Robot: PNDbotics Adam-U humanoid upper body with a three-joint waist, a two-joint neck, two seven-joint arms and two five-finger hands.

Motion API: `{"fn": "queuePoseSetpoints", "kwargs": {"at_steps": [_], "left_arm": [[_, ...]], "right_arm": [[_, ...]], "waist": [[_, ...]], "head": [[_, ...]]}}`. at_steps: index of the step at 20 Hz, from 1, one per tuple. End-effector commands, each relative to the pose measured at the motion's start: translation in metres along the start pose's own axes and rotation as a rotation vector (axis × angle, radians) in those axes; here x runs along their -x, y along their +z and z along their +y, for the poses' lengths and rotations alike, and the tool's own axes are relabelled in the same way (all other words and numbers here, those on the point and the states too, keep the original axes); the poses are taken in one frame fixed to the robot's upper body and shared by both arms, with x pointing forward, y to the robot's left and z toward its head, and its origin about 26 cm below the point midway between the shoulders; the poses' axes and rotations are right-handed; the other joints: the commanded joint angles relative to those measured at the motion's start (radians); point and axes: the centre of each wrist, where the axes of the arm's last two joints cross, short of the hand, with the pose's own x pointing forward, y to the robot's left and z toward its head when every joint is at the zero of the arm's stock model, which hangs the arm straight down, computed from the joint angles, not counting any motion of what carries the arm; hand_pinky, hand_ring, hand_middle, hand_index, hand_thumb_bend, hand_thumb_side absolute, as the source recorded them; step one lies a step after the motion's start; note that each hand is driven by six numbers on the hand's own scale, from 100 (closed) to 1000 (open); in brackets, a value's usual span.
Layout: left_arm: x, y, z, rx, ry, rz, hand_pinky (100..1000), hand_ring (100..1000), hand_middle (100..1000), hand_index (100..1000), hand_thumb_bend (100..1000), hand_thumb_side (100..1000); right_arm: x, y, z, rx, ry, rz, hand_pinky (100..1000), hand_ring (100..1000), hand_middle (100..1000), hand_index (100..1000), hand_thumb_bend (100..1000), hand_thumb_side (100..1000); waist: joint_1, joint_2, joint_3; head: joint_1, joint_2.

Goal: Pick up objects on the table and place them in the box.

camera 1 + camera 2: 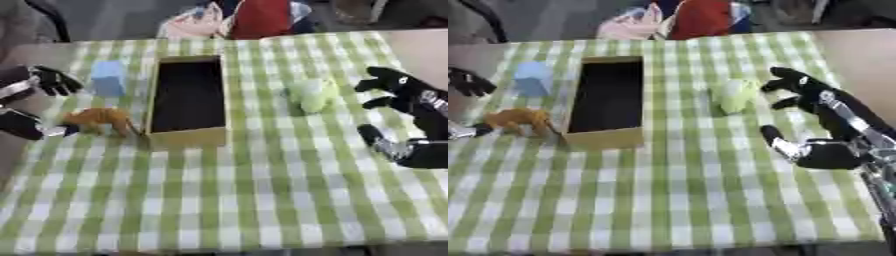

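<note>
Now, at three o'clock the right hand [820,120] spreads open above the checked cloth [262,200], beside a soft green lump [311,95]. At nine, the left hand [35,107] hovers open beside an orange animal figure [101,120], touching the long cardboard box [185,137]; a blue block [108,77] stands beyond.

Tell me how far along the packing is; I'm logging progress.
Nothing looks done: the box appears empty inside. In hand: the left hand is open beside the orange toy animal, not yet gripping it. Left: that toy, the blue block and the green toy, with the open right hand beside it.
</note>
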Motion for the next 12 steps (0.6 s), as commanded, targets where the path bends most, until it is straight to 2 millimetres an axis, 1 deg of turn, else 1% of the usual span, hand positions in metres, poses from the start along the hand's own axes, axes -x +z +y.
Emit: {"fn": "queuePoseSetpoints", "kwargs": {"at_steps": [1, 9, 12], "left_arm": [[0.001, 0.005, 0.018, -0.010, -0.049, 0.017, 743, 747, 722, 847, 463, 352], [0.007, -0.002, 0.014, 0.034, -0.067, 0.045, 738, 744, 722, 847, 485, 359], [0.011, -0.008, 0.013, 0.045, -0.072, 0.061, 734, 739, 717, 845, 478, 366]], "right_arm": [[-0.003, 0.000, -0.006, -0.006, 0.027, -0.004, 780, 951, 794, 1000, 237, 184], [-0.003, 0.000, -0.005, -0.005, 0.022, -0.001, 780, 951, 794, 1000, 224, 189], [-0.003, -0.001, -0.005, -0.007, 0.020, -0.001, 780, 951, 794, 1000, 221, 189]], "waist": [[-0.001, -0.014, -0.001], [-0.002, -0.016, -0.002], [-0.002, -0.018, -0.003]], "head": [[-0.002, -0.006], [-0.004, -0.007], [-0.003, -0.007]]}}
